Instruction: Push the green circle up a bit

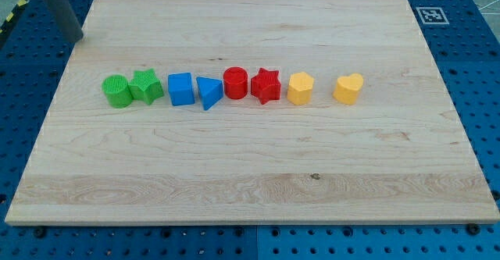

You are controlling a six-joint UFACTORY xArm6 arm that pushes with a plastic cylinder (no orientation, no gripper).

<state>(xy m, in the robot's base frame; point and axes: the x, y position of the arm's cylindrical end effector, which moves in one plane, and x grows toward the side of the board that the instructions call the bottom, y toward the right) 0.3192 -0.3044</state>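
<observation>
green circle (116, 90) is sitting below and right of my tip (76, 37), well apart; tip is touching no block.

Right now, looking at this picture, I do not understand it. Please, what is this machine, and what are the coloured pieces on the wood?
One camera looks down at a wooden board. I am a robot arm ending in a dark rod; my tip is near the view's top left corner, apart from all blocks. I only push, so nothing is held. In a row, from the view's left: green circle, green star, blue cube, blue triangle, red cylinder, red star, yellow hexagon, yellow heart.
</observation>
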